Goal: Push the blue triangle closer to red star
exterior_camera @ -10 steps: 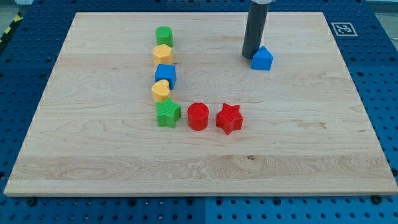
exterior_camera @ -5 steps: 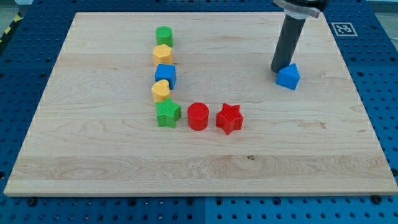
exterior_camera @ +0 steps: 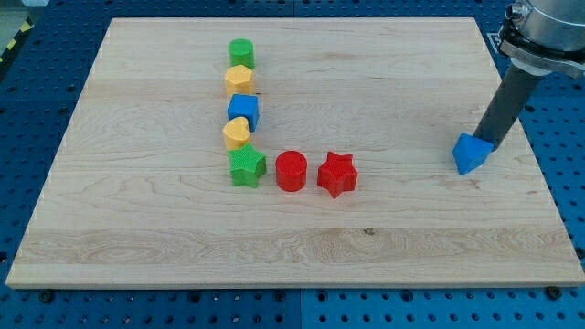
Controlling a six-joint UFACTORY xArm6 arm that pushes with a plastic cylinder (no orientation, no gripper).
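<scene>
The small blue triangle block [exterior_camera: 471, 153] sits well right of the red star block [exterior_camera: 336, 174], near the wooden board's [exterior_camera: 302, 256] right edge. My tip [exterior_camera: 487, 143] touches its upper-right side, bare rod, nothing gripped. An off-centre push could spin it off the board.

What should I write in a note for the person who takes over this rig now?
My tip touches the blue triangle at its upper right side, near the board's right edge.
The red star sits mid-board, right of the red cylinder.
Done: nothing useful; over the last second the triangle has slid right, away from the star.
Left: move the tip to the triangle's right side and push it left toward the star.
</scene>
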